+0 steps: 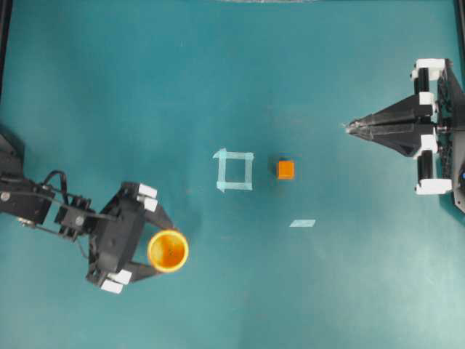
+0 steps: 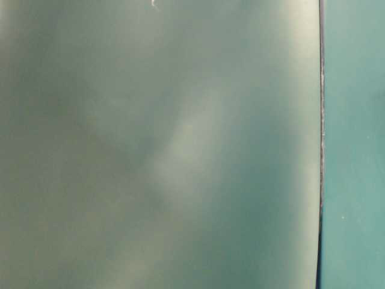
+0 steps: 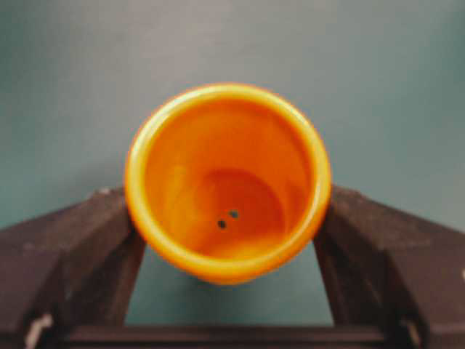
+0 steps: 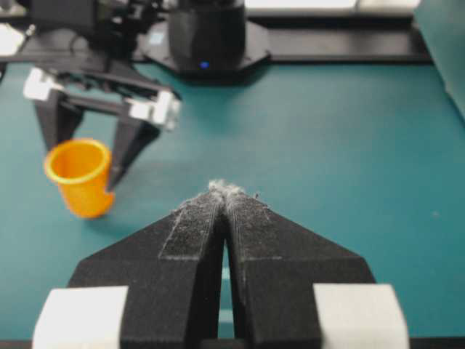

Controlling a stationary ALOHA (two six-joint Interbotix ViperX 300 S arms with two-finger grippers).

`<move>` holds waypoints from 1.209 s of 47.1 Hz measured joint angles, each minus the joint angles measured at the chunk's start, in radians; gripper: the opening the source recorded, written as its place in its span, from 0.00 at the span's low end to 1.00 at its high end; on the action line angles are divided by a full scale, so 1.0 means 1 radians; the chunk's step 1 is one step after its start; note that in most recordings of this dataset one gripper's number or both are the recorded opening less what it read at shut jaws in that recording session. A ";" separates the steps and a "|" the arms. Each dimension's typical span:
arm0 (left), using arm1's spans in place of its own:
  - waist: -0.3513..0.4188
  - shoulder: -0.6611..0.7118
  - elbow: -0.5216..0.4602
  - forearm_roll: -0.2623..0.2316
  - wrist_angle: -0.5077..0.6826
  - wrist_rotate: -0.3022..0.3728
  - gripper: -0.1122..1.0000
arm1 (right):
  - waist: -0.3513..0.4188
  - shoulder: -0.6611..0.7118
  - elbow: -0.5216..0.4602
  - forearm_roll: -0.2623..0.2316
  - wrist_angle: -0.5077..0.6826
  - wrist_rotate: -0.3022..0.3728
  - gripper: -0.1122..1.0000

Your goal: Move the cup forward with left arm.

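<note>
The yellow-orange cup (image 1: 168, 250) is held above the teal table at the lower left. My left gripper (image 1: 163, 249) holds its two black fingers wide apart on either side of it. In the left wrist view the cup (image 3: 227, 182) fills the gap and its rim touches both fingers (image 3: 109, 240). The right wrist view shows the cup (image 4: 78, 178) held off the table between those fingers. My right gripper (image 1: 347, 127) is at the far right, well away from the cup, with its pointed tips (image 4: 227, 190) pressed together and nothing between them.
A small orange cube (image 1: 285, 169) sits near the table's middle, right of a square of pale tape (image 1: 235, 170). A short tape strip (image 1: 302, 223) lies below them. The table-level view shows only a blurred grey-green surface (image 2: 156, 144).
</note>
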 measured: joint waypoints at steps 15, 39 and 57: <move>-0.121 0.014 -0.028 0.000 0.000 0.005 0.74 | -0.002 -0.009 -0.003 0.000 0.003 0.000 0.10; -0.235 0.029 -0.055 -0.002 0.000 0.002 0.74 | 0.000 -0.011 -0.002 0.000 0.009 0.000 0.10; -0.258 0.029 -0.060 -0.002 0.002 0.002 0.74 | 0.000 -0.011 -0.003 0.000 0.009 0.000 0.10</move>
